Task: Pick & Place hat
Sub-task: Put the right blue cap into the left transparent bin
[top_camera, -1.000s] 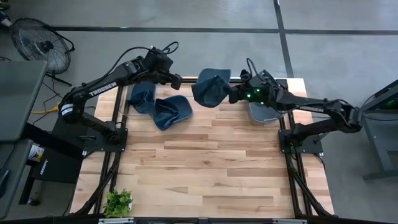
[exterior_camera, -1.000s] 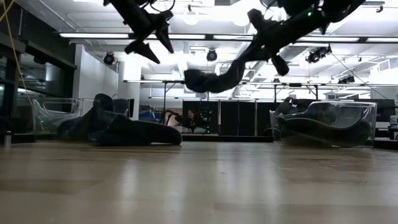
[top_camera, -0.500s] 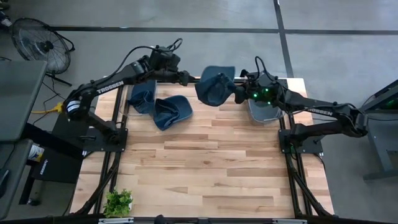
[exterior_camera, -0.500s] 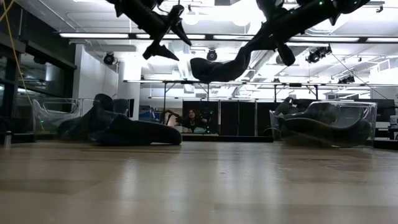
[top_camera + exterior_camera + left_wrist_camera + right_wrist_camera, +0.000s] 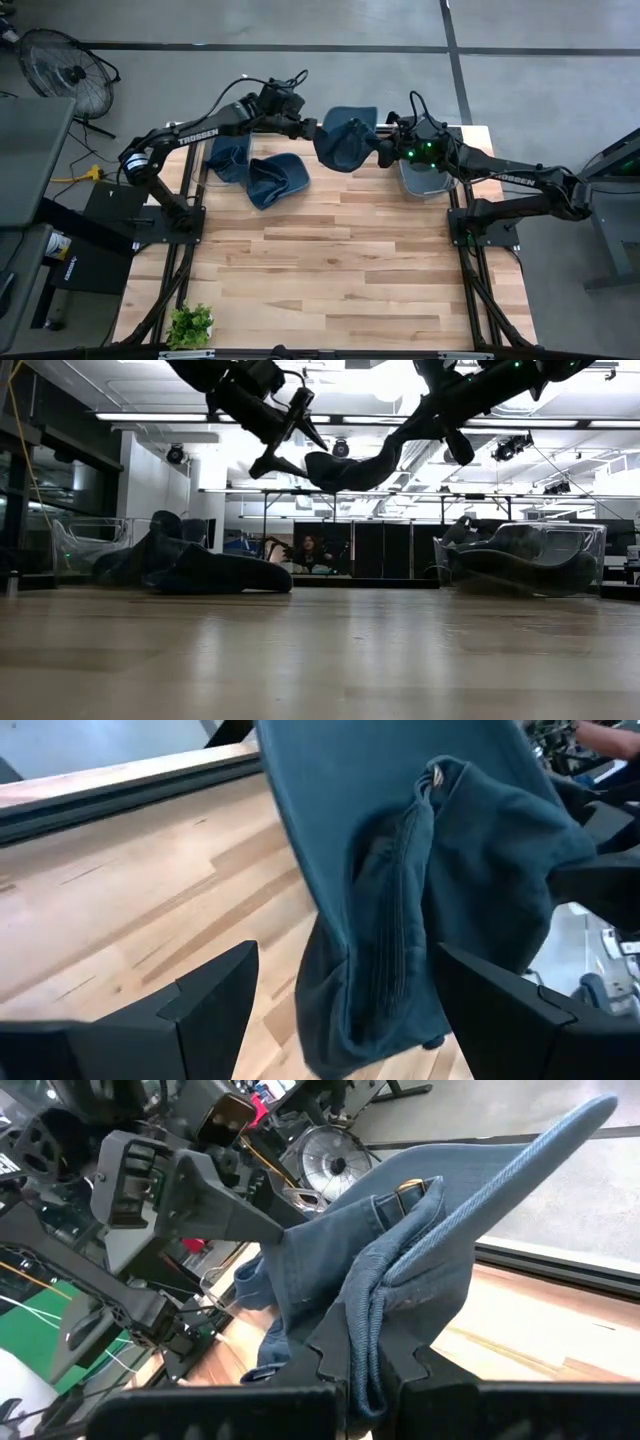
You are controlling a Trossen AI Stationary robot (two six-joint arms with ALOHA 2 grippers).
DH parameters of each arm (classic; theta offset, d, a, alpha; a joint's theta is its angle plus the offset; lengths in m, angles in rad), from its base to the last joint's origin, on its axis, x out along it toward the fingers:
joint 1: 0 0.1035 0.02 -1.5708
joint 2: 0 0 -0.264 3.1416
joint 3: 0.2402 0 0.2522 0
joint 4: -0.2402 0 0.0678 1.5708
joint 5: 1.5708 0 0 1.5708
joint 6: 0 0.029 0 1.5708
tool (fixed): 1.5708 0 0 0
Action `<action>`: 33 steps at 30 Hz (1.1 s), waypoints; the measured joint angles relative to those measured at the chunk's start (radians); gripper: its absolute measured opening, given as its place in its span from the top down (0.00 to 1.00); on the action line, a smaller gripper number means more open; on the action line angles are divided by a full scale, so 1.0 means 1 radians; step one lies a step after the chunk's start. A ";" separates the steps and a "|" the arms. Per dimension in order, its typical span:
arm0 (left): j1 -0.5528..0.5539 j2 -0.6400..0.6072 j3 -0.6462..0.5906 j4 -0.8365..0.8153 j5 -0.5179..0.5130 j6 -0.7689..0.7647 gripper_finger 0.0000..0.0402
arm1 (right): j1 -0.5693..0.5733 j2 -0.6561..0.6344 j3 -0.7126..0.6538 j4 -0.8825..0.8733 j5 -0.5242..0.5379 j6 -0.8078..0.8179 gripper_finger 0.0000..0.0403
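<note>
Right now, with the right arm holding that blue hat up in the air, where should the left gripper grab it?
Probably the hat's hanging crown fold, approached from the left arm's own side. The right gripper pinches the opposite edge, so the cloth droops free toward the left gripper, whose open fingers already straddle that ridged fold. The flat brim sticks up and away, harder to reach.

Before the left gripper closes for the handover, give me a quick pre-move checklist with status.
1. Right gripper clamped on the denim hat: ok, fabric pinched between its fingers.
2. Left gripper open: ok, fingers spread with hat fabric hanging between them.
3. Hat clear of the table: ok, the low view shows it held high in the air.
4. Left gripper reaches the hat: ok, the high view shows it at the hat's edge.
5. Other hats out of the way: ok, lying by the left bin.
6. Grip depth enough for the left gripper: cannot tell.
</note>
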 joint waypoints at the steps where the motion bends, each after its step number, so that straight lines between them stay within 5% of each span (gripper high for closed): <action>1: -0.004 0.003 0.000 0.002 0.003 -0.002 0.26 | 0.000 0.000 0.000 0.000 0.000 -0.002 0.99; 33: -0.013 0.007 0.000 0.100 0.067 -0.054 0.26 | 0.000 0.004 0.000 0.127 -0.046 0.013 0.99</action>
